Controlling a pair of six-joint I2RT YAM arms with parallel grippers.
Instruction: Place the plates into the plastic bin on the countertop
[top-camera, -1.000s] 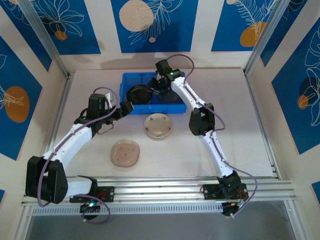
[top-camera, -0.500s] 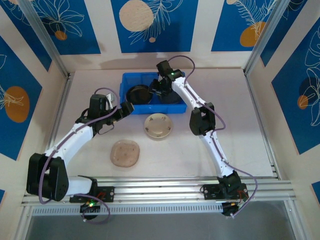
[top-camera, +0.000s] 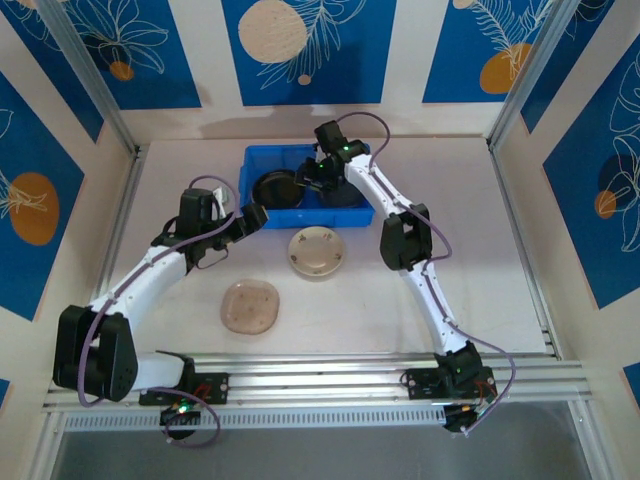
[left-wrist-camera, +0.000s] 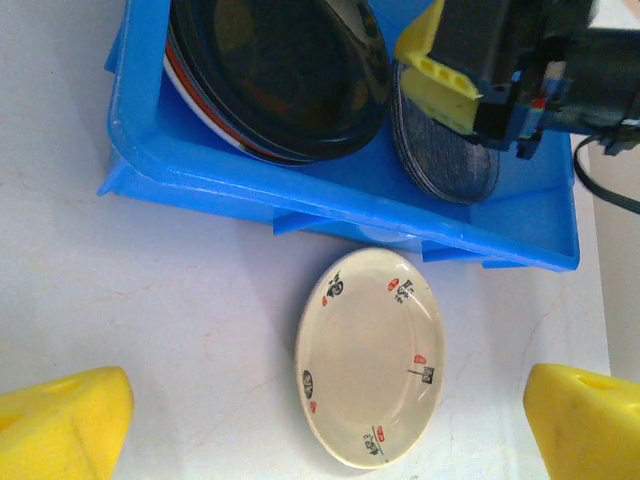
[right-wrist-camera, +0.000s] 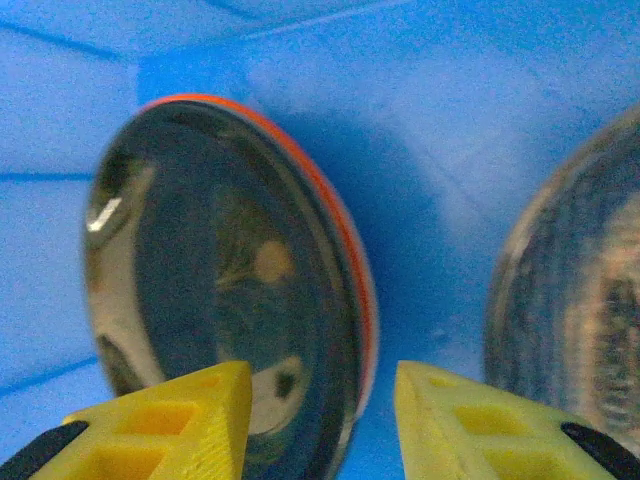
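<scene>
Right gripper (right-wrist-camera: 320, 378) half open inside the plastic bin (right-wrist-camera: 400, 60), holding nothing

Leaning black plate stack (right-wrist-camera: 220, 260) sits just ahead of its fingertips, so a sloppy lift could hook that rim and tip it. Left gripper (left-wrist-camera: 325, 425) gapes above the beige plate (left-wrist-camera: 370, 370).

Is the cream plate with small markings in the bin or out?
Out: the cream plate lies on the countertop, beside the blue bin.

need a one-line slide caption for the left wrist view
Open left end effector framing a beige patterned plate on the countertop, outside the blue bin of stacked dark plates.
</scene>
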